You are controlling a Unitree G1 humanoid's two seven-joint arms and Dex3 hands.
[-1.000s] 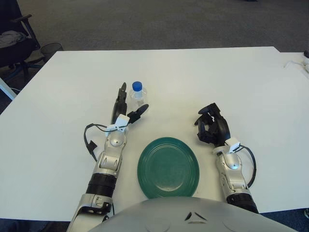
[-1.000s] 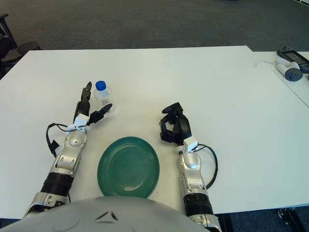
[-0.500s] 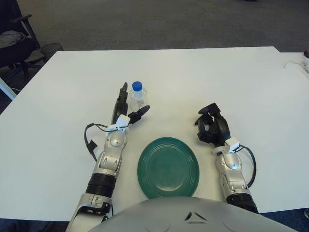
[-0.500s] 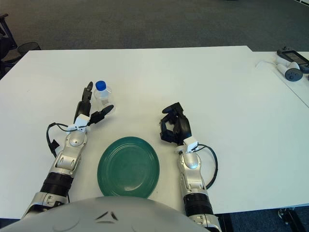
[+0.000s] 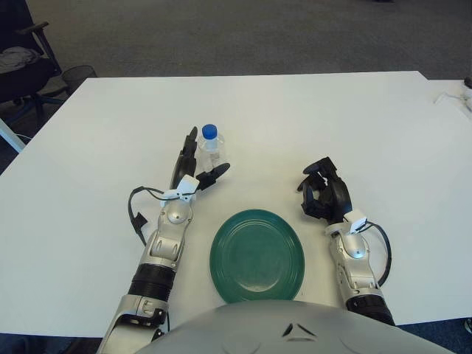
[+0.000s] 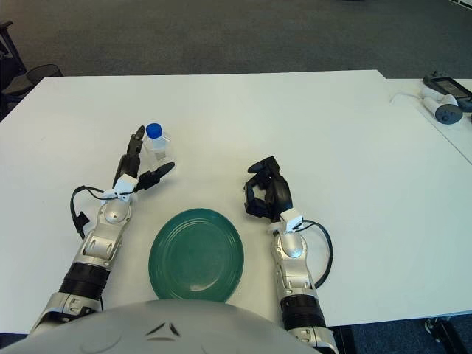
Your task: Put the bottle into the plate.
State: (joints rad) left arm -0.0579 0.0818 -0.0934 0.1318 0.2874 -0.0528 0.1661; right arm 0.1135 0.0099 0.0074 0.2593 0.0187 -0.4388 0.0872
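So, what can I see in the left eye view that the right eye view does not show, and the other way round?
The left eye view shows more of the black office chair beside the table's far-left corner. The right eye view shows more of the grey devices with a cable on the neighbouring table at far right. Both show the white table, the blue-capped bottle standing between the open fingers of the left hand, the green plate, and the idle right hand right of the plate.

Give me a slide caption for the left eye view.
Left hand open around a bottle, near a green plate.
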